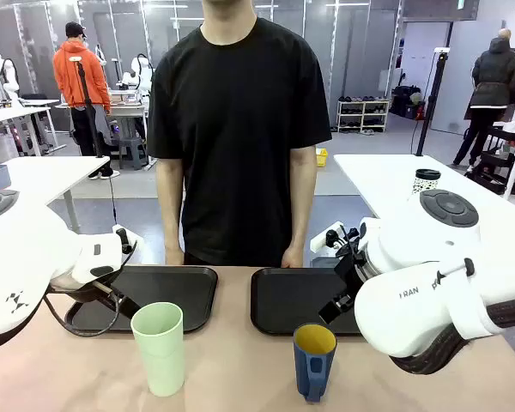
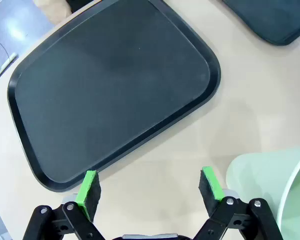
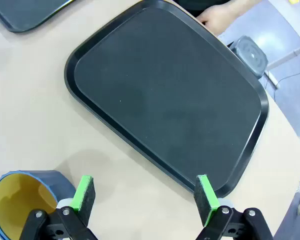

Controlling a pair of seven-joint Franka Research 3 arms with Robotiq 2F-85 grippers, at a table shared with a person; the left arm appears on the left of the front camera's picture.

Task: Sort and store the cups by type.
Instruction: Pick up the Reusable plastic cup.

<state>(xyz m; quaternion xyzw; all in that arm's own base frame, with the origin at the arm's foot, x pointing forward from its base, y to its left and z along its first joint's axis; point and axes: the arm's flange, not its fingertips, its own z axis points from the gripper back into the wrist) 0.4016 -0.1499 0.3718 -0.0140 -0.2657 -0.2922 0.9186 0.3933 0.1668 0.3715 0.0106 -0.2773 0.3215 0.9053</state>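
Note:
A tall pale mint-green tumbler stands upright on the table near the front, left of centre. Upright at the front, right of centre, is a shorter dark blue mug with a handle and a yellow inside. My left gripper is open and holds nothing. It hovers over the table just off a black tray's near edge, with the tumbler close beside one finger. My right gripper is open too, above the edge of the other tray, and the mug sits beside it.
Two black trays lie side by side at the far half of the table. A person in black stands behind them with hands resting at the far edge. A white dotted cup stands on another table.

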